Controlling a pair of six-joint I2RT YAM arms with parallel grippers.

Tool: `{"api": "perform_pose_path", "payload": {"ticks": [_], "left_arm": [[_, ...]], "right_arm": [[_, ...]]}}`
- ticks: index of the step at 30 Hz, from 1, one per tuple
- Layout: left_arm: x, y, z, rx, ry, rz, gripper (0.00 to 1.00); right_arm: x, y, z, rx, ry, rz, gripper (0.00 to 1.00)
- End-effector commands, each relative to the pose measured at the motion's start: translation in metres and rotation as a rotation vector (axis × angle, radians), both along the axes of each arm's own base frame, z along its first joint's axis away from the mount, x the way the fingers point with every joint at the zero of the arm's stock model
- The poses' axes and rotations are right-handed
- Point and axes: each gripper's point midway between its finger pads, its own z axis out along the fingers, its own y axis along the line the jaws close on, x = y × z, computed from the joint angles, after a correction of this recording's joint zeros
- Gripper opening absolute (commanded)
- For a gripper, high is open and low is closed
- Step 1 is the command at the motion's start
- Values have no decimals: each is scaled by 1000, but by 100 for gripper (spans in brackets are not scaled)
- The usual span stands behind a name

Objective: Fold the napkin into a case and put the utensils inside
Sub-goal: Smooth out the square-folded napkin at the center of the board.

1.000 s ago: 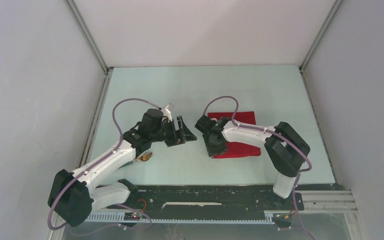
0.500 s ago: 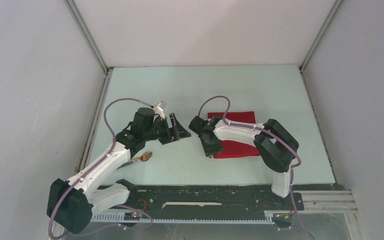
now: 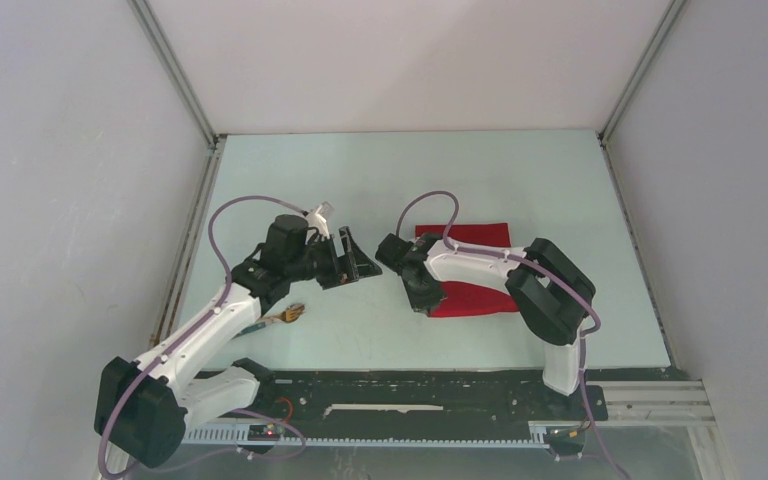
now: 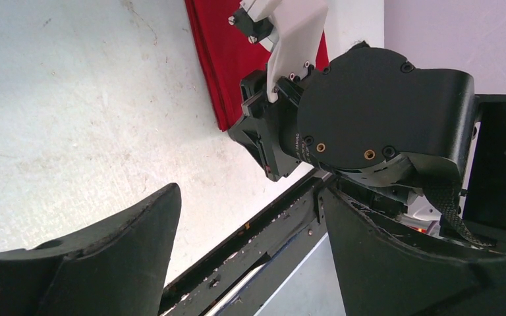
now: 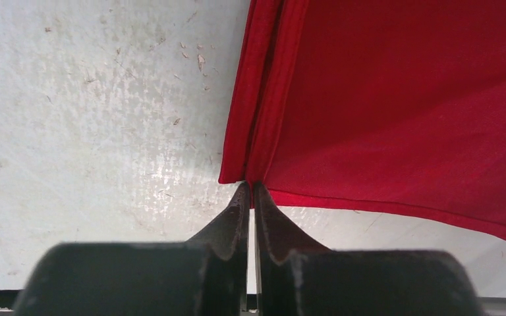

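The red napkin [image 3: 480, 298] lies folded on the table right of centre, and part of it is hidden under my right arm. My right gripper [image 3: 425, 305] is at the napkin's near left corner. In the right wrist view its fingertips [image 5: 251, 187] are shut on the doubled edge of the red cloth [image 5: 402, 99]. My left gripper [image 3: 360, 262] hovers open left of the napkin with nothing between its fingers [image 4: 249, 197], and it faces the right wrist and the napkin's edge [image 4: 227, 59]. A wooden fork [image 3: 288, 314] lies on the table beside the left arm.
The pale table [image 3: 360, 180] is enclosed by grey walls at the left, back and right. A black rail [image 3: 410, 385] with both arm bases runs along the near edge. The two gripper heads are close together near the middle.
My right gripper has closed onto the napkin's near left corner. The left arm drew back a little to the left, still open.
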Motion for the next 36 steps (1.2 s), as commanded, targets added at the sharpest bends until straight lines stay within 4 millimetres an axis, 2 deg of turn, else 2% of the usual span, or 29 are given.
{"api": "perform_pose_path", "payload": {"ticks": [1, 3, 12, 32, 33, 35, 36], "left_arm": [[-2, 0, 1, -2, -22, -32, 85], [-2, 0, 1, -2, -22, -33, 85], [-3, 2, -1, -1, -20, -30, 85], [-2, 3, -4, 0, -12, -36, 85], [-2, 2, -4, 1, -10, -38, 86], [-2, 2, -4, 0, -9, -40, 85], [-2, 2, -4, 1, -8, -42, 85]], "right_arm": [[13, 7, 19, 12, -80, -7, 4], [17, 9, 24, 25, -99, -8, 0], [26, 17, 42, 112, -126, -21, 0], [38, 20, 28, 147, -89, -29, 0], [37, 19, 27, 145, -86, -28, 3], [36, 19, 29, 146, -86, -24, 19], [36, 20, 32, 153, -87, -23, 23]]}}
